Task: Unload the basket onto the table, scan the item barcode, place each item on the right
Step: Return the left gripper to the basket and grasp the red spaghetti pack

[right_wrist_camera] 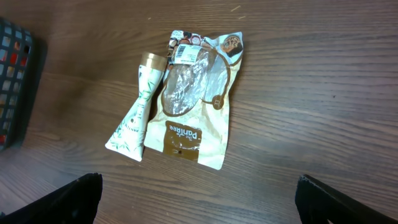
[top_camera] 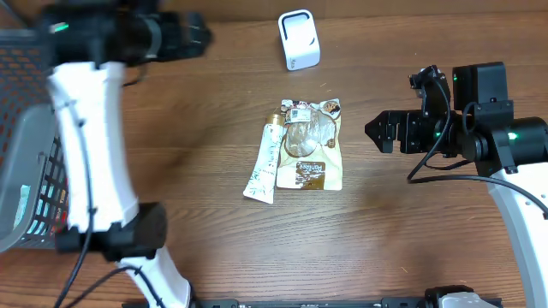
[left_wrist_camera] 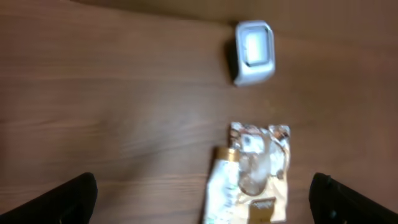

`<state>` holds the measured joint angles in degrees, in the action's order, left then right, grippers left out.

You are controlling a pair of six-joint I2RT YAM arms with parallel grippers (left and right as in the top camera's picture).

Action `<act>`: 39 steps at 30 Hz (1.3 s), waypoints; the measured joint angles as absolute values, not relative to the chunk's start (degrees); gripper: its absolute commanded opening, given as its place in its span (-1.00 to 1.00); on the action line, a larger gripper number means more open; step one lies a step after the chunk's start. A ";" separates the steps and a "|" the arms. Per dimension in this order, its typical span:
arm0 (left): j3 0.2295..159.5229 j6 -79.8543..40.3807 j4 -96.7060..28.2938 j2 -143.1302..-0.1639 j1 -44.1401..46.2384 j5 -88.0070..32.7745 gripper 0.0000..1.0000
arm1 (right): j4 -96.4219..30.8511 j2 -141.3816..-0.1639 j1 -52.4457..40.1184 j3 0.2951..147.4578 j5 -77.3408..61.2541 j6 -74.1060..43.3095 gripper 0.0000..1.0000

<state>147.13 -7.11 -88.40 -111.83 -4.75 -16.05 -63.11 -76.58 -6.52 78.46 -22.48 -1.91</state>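
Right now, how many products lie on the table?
2: a snack bag in the middle, and a tube beside its left edge in the overhead view. The basket may hide others.

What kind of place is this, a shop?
Probably a pretend shop checkout on a wooden table: a small white scanner, a snack bag and tube to scan, and a shopping basket at the edge.

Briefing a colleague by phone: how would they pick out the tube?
On the brown wooden table, look mid-table, near the small white boxy device. Beside the brown-and-clear snack bag lies the white tube with gold cap, slimmer and flaring flat.
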 measured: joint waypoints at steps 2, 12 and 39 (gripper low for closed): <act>147.65 -6.85 -90.24 -109.67 -9.61 -16.01 0.99 | -63.11 -76.58 -6.52 78.46 -22.50 -1.89 1.00; 147.74 -5.58 -96.47 -108.33 -34.68 -15.79 1.00 | -63.26 -76.58 -6.52 78.46 -22.50 -1.91 1.00; 147.13 -14.06 -96.51 -119.04 -59.59 -14.98 0.99 | -64.71 -76.58 -6.52 78.46 -22.52 -1.91 1.00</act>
